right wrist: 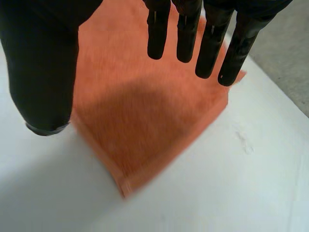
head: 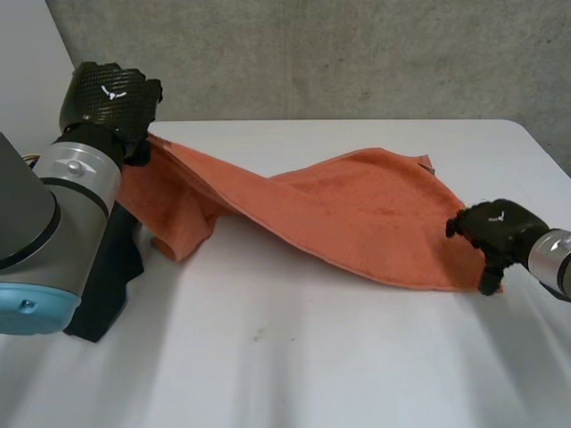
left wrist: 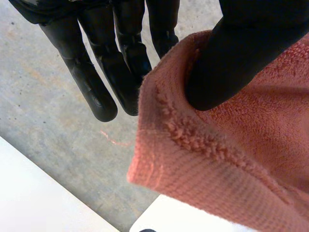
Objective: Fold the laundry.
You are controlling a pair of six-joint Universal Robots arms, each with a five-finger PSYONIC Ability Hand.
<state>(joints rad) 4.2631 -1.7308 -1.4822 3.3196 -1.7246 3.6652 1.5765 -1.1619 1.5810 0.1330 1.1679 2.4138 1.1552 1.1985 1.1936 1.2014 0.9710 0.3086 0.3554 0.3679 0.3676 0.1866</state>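
Black carbon-weave left hand (head: 111, 94): woven pattern across the back, small white bird-like mark at centre. Glossy black fingers (left wrist: 96, 92), segmented, with rounded tips. Broad matte black thumb (left wrist: 227, 63). Brushed silver wrist collar (head: 78, 174) behind the hand, then a dark grey forearm. Round light-blue end cap (head: 31, 308) on the joint. Black right hand (head: 495, 225): same shell, same white mark, with a silver right wrist cuff (head: 553, 254).

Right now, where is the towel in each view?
Head view: the towel stretches over the table from the raised left hand to the right hand.
Left wrist view: the towel has a corner pinched under the left hand's thumb.
Right wrist view: the towel lies flat beneath the right hand's straight fingers.
Shared landmark: the white table.
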